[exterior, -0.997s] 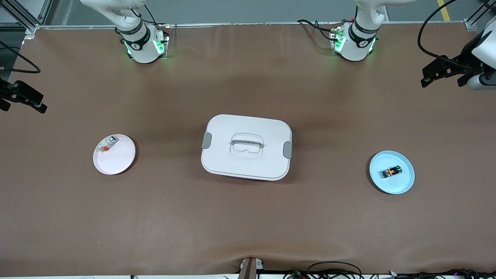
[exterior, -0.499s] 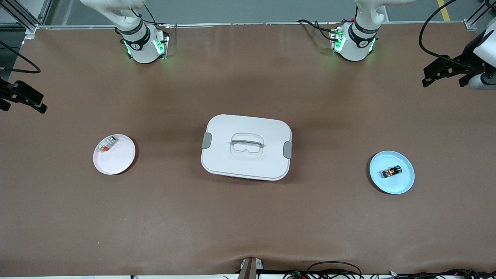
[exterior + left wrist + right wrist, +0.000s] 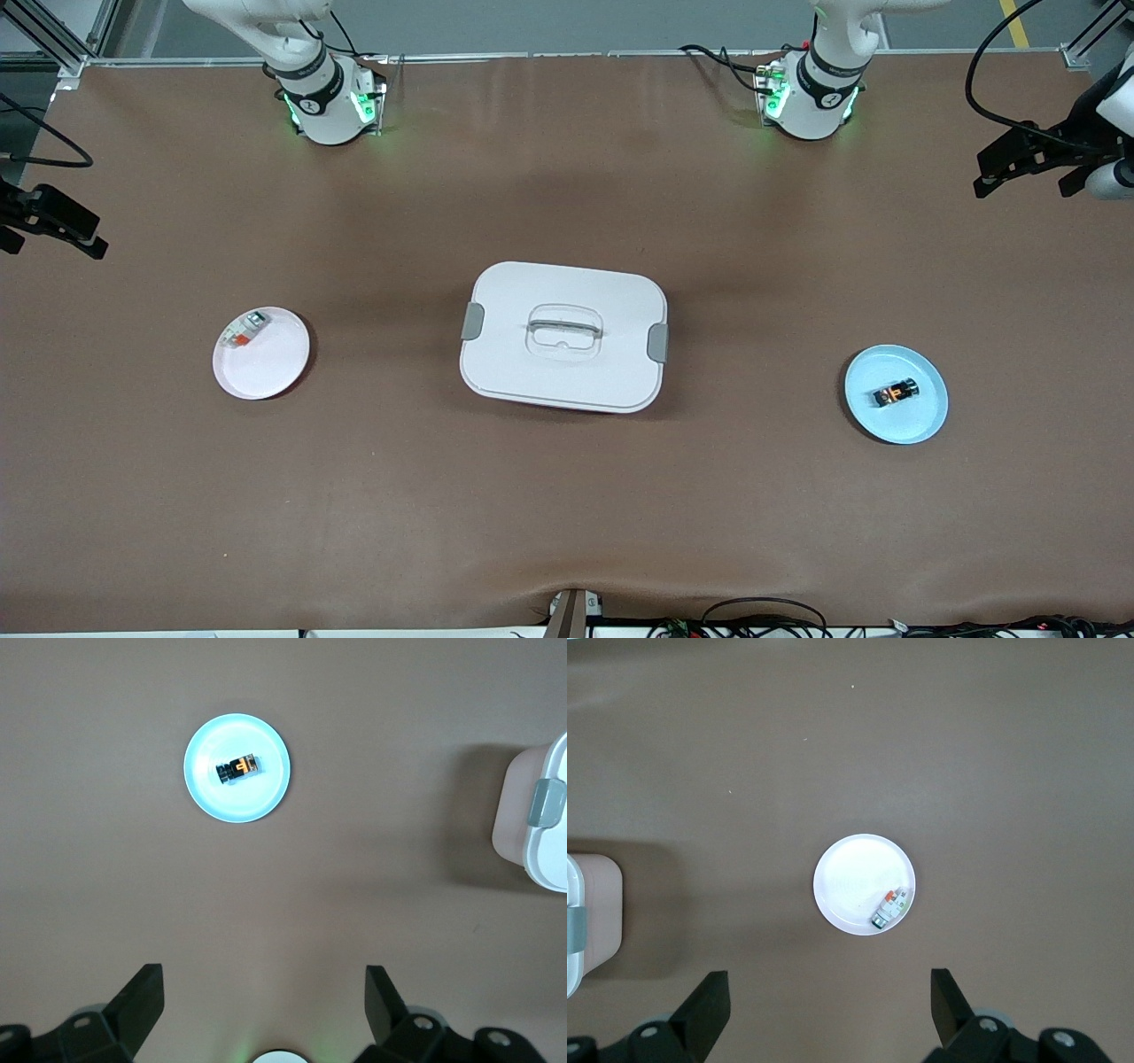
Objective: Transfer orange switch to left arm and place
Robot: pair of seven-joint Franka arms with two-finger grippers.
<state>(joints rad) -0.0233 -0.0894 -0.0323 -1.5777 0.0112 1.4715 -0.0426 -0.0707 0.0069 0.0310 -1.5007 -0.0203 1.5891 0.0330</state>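
The box (image 3: 563, 337) sits mid-frame between your two plates. A black-and-orange battery-like piece lies on the blue plate (image 3: 921, 416) at lower right; the pink plate (image 3: 275, 368) holds the orange switch (image 3: 243, 330). Left gripper (image 3: 1019, 164) and right gripper (image 3: 53, 232) hang wide open, empty, over the table edges (image 3: 567, 532), bare cloth around them.

Your two arms are glossy white, each base ringed by a black joint band with a small white mark and lit green at the sides. Black cables loop from both bases. The left gripper (image 3: 1019, 168) and right gripper (image 3: 53, 226) are matte black; in the wrist views their angular black fingers (image 3: 142, 997) carry round silver screws.
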